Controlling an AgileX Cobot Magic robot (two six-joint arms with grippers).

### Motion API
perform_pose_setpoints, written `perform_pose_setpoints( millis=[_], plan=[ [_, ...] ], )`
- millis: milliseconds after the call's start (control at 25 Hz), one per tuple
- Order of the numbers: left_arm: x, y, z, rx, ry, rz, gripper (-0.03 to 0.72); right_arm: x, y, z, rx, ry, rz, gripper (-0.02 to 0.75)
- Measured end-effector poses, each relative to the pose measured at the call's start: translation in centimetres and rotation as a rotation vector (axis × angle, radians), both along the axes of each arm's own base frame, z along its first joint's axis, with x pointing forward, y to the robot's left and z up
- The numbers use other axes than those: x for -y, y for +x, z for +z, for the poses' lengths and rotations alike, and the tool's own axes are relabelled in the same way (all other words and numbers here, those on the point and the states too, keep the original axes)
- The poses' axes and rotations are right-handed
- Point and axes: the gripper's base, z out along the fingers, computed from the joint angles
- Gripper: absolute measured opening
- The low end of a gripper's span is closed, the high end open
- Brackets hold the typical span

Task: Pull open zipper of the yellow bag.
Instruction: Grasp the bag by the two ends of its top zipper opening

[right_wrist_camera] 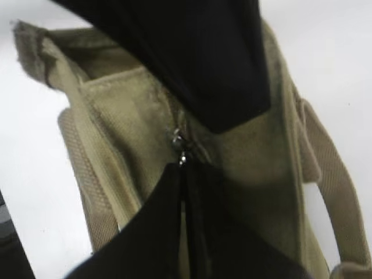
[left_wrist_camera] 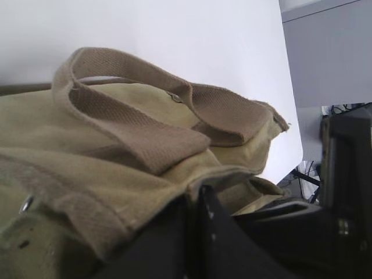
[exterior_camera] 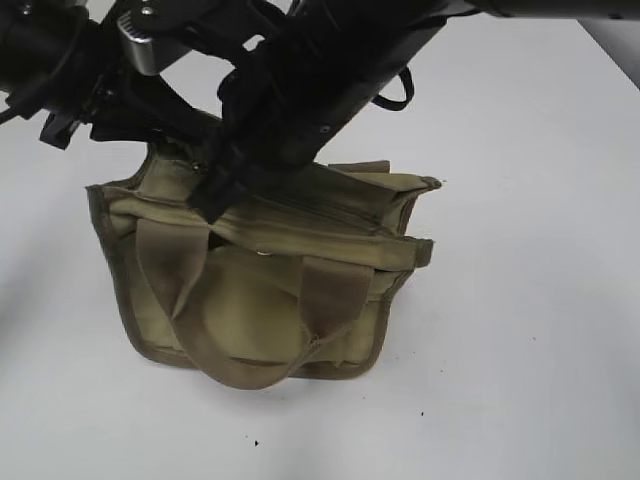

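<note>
right gripper [right_wrist_camera: 185, 168]: pinched closed at the zipper [right_wrist_camera: 177, 138] pull, real grasp unclear
left gripper [left_wrist_camera: 200, 200]: clamped on the yellow bag [exterior_camera: 250, 290], far left edge
risk: tab slips out, or bag lifts

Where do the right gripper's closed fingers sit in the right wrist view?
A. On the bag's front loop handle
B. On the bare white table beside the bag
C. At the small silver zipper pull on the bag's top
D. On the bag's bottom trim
C: in the right wrist view the right gripper has its fingers together right at the zipper pull on top of the yellow bag.
</note>
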Motion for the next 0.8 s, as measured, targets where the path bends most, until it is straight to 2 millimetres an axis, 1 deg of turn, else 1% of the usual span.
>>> perform_pose_setpoints(
  millis=[200, 360, 680, 800],
  plan=[
    [0.0, -0.1, 0.1, 0.020, 0.025, -0.007, 0.004, 2.0, -0.1, 0.6, -0.067, -0.089, -0.049, 0.002],
    [-0.2, 0.1, 0.1, 0.044, 0.042, 0.008, 0.004, 5.0, 0.7, 0.9, -0.156, -0.154, -0.116, 0.002],
    [-0.3, 0.2, 0.0, 0.053, 0.057, 0.009, 0.004, 11.2, 2.6, 0.6, -0.359, -0.244, -0.288, 0.002],
    [-0.3, 0.2, 0.0, 0.056, 0.063, 0.006, 0.004, 12.9, 3.1, 0.6, -0.399, -0.264, -0.344, 0.002]
  ],
)
